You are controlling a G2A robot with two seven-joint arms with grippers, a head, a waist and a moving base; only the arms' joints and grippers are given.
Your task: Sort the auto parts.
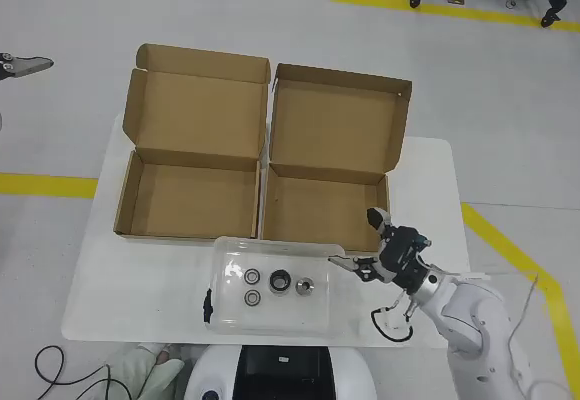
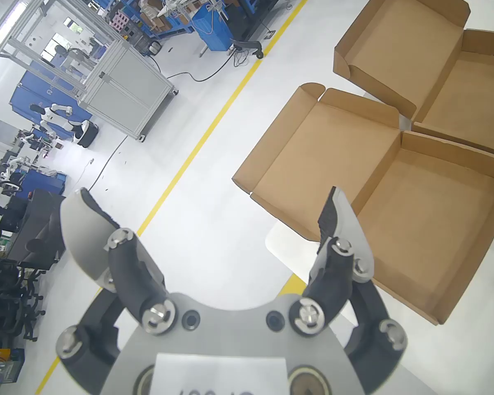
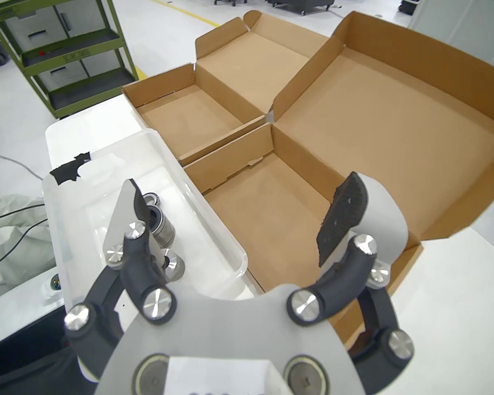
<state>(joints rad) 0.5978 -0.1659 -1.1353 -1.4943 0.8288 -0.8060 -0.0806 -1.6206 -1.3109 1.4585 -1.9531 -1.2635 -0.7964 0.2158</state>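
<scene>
Several metal auto parts lie in a clear plastic bin (image 1: 232,315) at the table's front: ring bearings (image 1: 253,274) and a small silver piece (image 1: 305,287). My right gripper (image 1: 360,240) hovers open at the bin's right end, one finger over the bin and one over the right cardboard box (image 1: 325,212). In the right wrist view the right gripper (image 3: 241,191) straddles the bin rim (image 3: 206,213), and the bearings (image 3: 160,224) sit just past one finger. My left gripper (image 2: 206,203) is open and holds nothing, high off the table's far left (image 1: 10,65).
Two open cardboard boxes stand side by side behind the bin, the left box (image 1: 185,200) and the right one, both with raised lids. A patch of black tape (image 3: 70,168) marks the bin's left end. A green cart (image 3: 57,42) stands beyond the table.
</scene>
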